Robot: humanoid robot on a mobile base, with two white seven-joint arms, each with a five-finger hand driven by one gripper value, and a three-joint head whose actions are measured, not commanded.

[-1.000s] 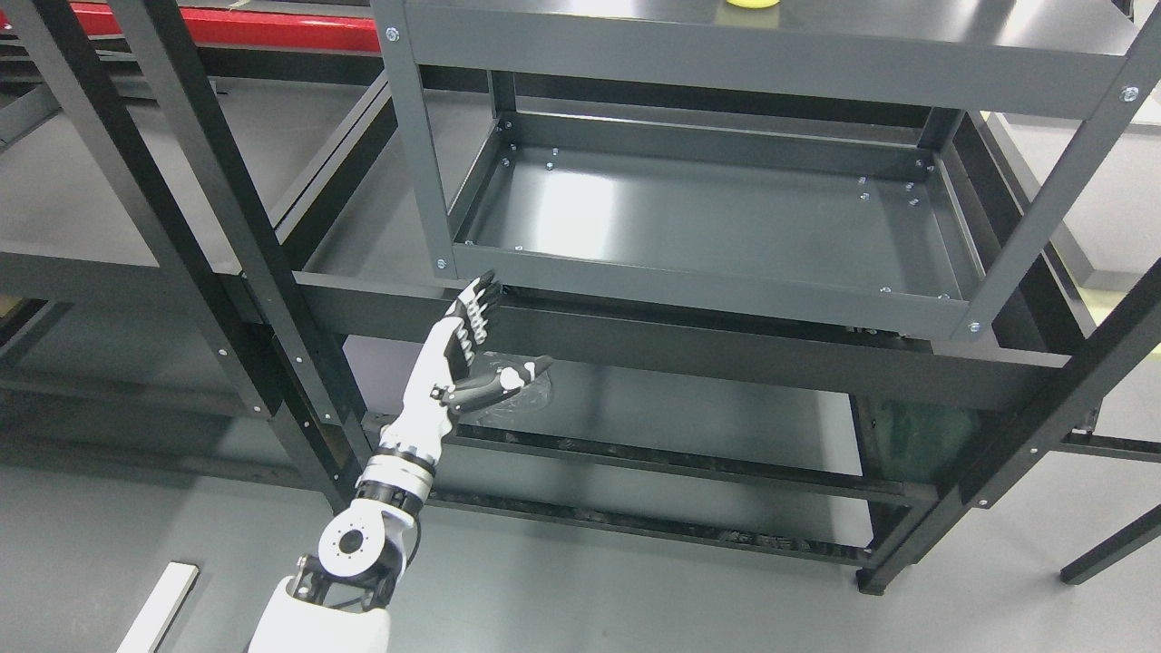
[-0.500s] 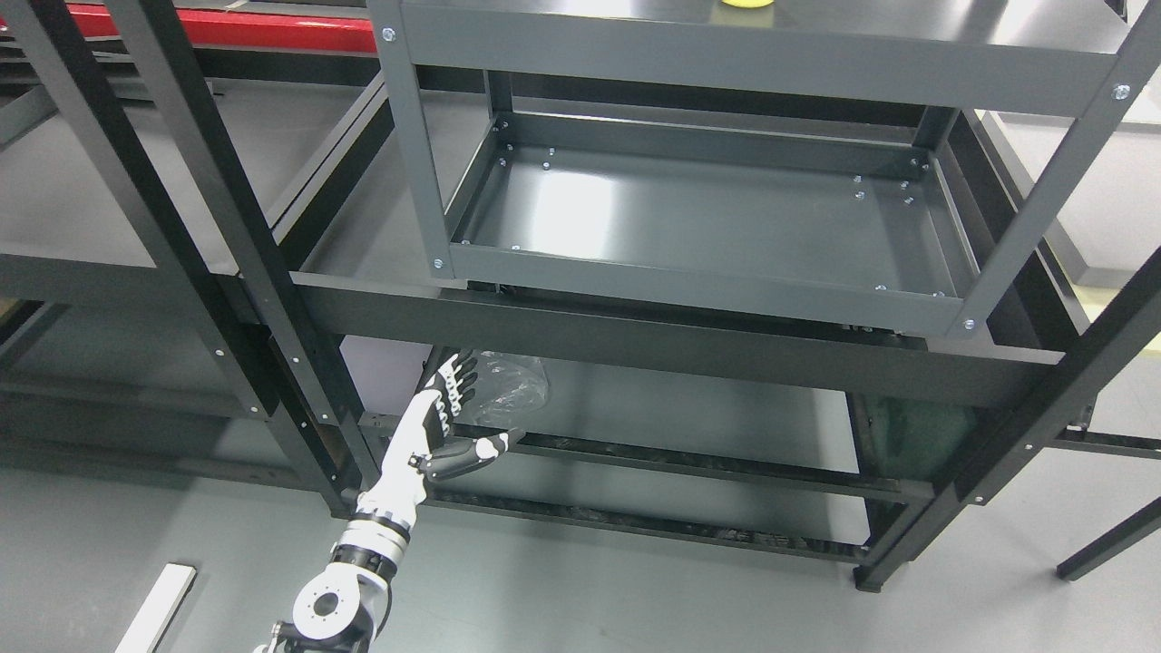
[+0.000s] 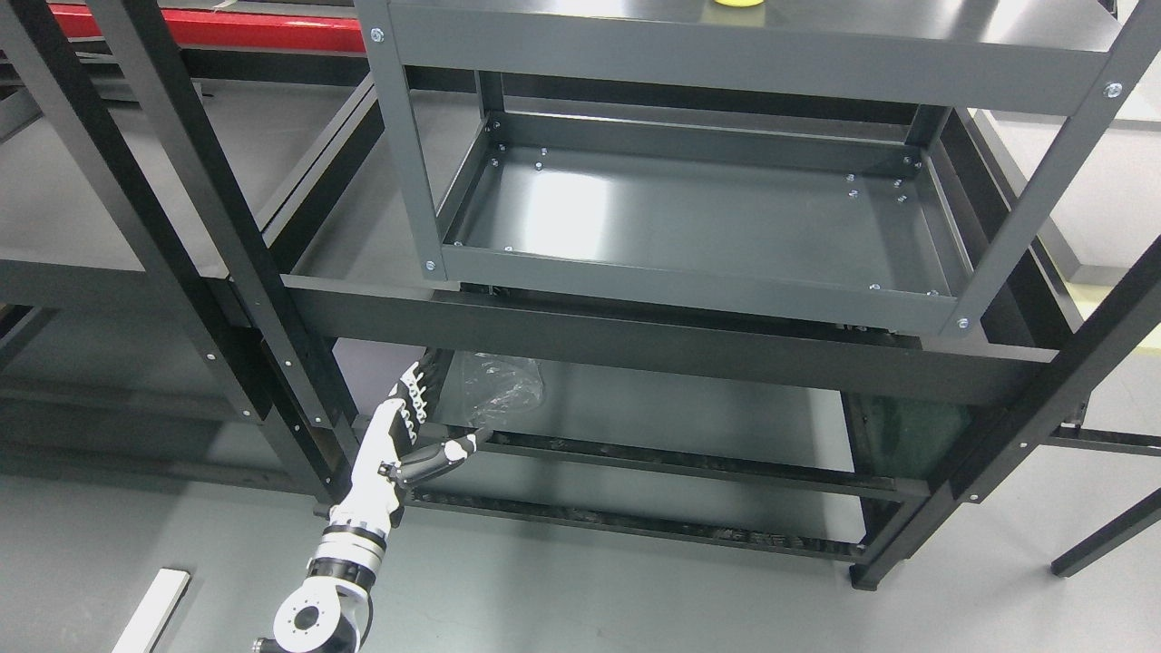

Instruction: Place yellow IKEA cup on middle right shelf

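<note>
Yellow cup (image 3: 736, 3) sits right at the top edge of the view, only its bottom sliver showing, on the top deck of the grey shelf unit (image 3: 726, 59). Below that deck lies the grey tray shelf (image 3: 698, 218), its floor bare and shiny, bolts dotted along the rim. Underneath runs a heavy black crossbeam (image 3: 635, 340) of the bigger black rack (image 3: 172, 181) that frames the left side.

Down at the lower left, the left hand (image 3: 408, 435) reaches up on its white-and-black arm (image 3: 336, 571). Fingers (image 3: 415, 394) are straight and spread upward, thumb (image 3: 449, 451) sticking out to the right, and nothing is held in it. The hand is low, beneath the black crossbeam, in front of the lower black shelf (image 3: 680, 426). Just beside the fingertips, to the right, a crumpled clear plastic bag (image 3: 494, 385) lies on that lower shelf. Whether the fingers touch the plastic, I can't make out.

A white strip (image 3: 150, 612) lies on the grey floor (image 3: 635, 589) at the bottom left. A red bar (image 3: 209, 20) runs across the upper left behind the rack. The cup and the hand are well apart.
</note>
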